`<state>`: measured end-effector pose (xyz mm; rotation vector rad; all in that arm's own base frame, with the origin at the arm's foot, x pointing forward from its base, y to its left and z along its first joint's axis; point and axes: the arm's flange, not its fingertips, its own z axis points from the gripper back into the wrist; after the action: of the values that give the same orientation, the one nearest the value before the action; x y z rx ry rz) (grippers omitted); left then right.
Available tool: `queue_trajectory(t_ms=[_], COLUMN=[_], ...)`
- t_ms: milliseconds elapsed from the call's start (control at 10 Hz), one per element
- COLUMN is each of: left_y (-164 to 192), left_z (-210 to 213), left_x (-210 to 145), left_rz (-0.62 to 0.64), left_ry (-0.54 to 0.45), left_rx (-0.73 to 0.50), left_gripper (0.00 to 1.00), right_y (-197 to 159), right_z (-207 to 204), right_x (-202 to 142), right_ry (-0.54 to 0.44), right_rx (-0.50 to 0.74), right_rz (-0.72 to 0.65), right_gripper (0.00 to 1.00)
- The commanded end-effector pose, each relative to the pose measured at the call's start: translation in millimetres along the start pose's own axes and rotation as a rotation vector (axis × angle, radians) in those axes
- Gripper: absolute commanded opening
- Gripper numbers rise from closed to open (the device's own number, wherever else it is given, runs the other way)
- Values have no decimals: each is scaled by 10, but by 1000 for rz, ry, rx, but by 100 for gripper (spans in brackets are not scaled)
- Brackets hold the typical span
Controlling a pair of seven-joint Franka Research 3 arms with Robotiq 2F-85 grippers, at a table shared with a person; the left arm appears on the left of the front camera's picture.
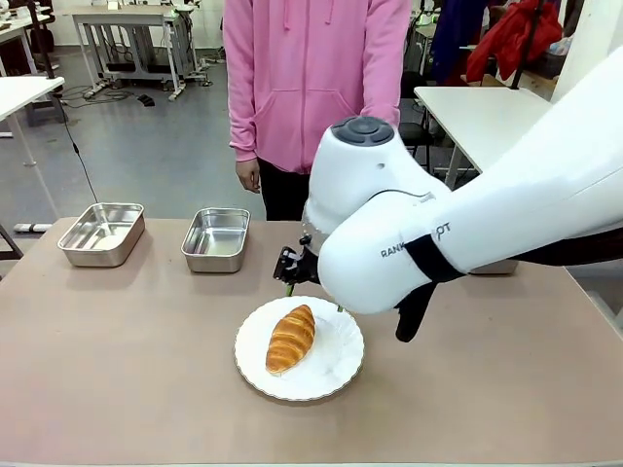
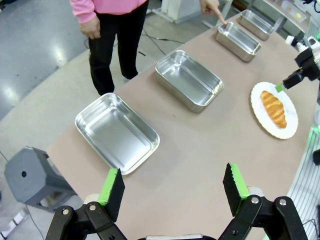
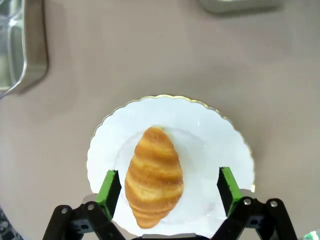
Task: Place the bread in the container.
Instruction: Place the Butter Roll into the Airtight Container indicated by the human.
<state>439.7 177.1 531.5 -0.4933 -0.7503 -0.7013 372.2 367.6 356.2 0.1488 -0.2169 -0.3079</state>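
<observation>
- The bread lies on a round white plate with a wavy rim. In the front view its long axis runs from 1 to 7 o'clock.
- The plate sits near the table's near edge, which is at 6 o'clock.
- From the plate towards 9 o'clock the tabletop is bare up to its left edge. At 3 o'clock, under and past the right arm, it is bare as well.
- The right gripper stands wide apart over the plate and grips nothing.
- In its wrist view one pad is just beside the crust at 9 o'clock, and the other is apart from the bread at 3 o'clock. We cannot tell if any pad touches.
- The same view gives two tray rims, at 10 and at 1 o'clock, both well apart from the plate.
- The left gripper is also apart and empty, above the bare short end of the table.
- Its view adds a full row along the far edge: first steel tray, second steel tray, third steel tray and fourth steel tray. All are empty, with strips of bare table between them.
- There the person's hand points a finger at the rim of the third steel tray. We cannot tell if it touches.
- The front view gives the first two trays at 10 and 11 o'clock from the plate, and the pink hoodie at 12 o'clock behind the far edge.
- In that view the right arm covers the table at 1 to 2 o'clock.
</observation>
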Motion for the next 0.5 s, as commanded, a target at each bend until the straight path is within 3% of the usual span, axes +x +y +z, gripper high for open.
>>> queue_trajectory(t_ms=[0,400], left_y=[-25,-25], left_z=[-2,-2], left_x=[8,8], left_rz=[-5,-5], left_ry=[-10,-10], left_rx=[-4,-4], left_gripper=[100,100], right_y=[323,388], right_z=[-147,-433], right_x=[-185,-337], right_ry=[1,57], right_rx=[-39,-74], right_rz=[-61,-39], right_gripper=[100,100])
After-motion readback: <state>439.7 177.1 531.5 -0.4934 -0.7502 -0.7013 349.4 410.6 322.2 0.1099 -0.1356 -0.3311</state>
